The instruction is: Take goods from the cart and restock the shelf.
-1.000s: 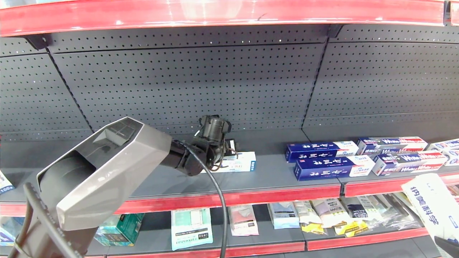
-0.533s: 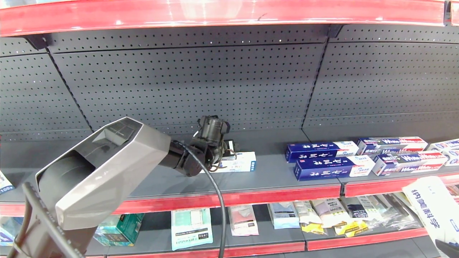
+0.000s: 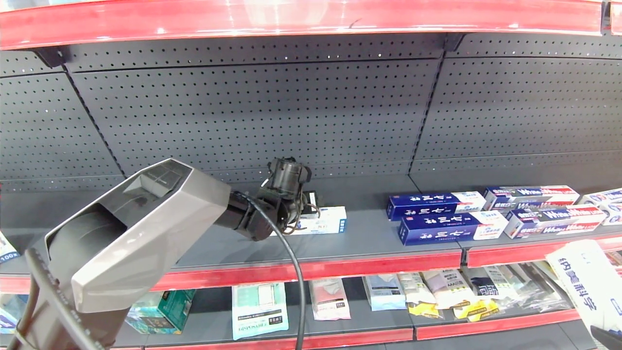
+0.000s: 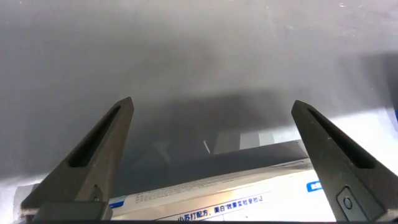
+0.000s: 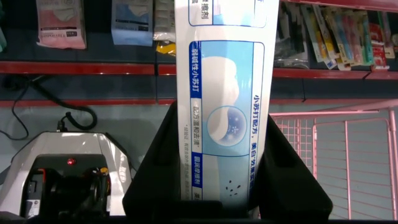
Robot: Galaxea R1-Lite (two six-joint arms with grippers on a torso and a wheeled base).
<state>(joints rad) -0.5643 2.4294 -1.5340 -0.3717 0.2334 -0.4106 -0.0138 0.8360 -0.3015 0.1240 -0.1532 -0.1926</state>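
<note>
A robot stands in front of a store shelf [image 3: 369, 243] with a red front lip, and every place here is given against that shelf.

Near the middle of the shelf, a white box [image 3: 323, 219] lies flat on its long side. The left tool [image 4: 212, 106] sits low over the shelf at the box's left end. Its two dark fingers are spread wide, one on each side of the box, and neither touches it. Over the last second the left wrist has drawn a little away from the box, toward the left end of the shelf. The box itself has not moved. This suggests the box has been released and the arm is starting to pull out, so that item is probably placed.

Farther right on the shelf, apart from the white box, rows of blue boxes [image 3: 440, 216] are already stocked.

In front of the shelf, below its lip at the right end, the right tool [image 5: 224, 118] pinches a second white box [image 3: 585, 284] near one end and holds it tilted. That box has barely moved over the same second and has not come closer to the shelf. It looks like the next item to stock, perhaps in the bare stretch between the white box and the blue boxes.
</note>
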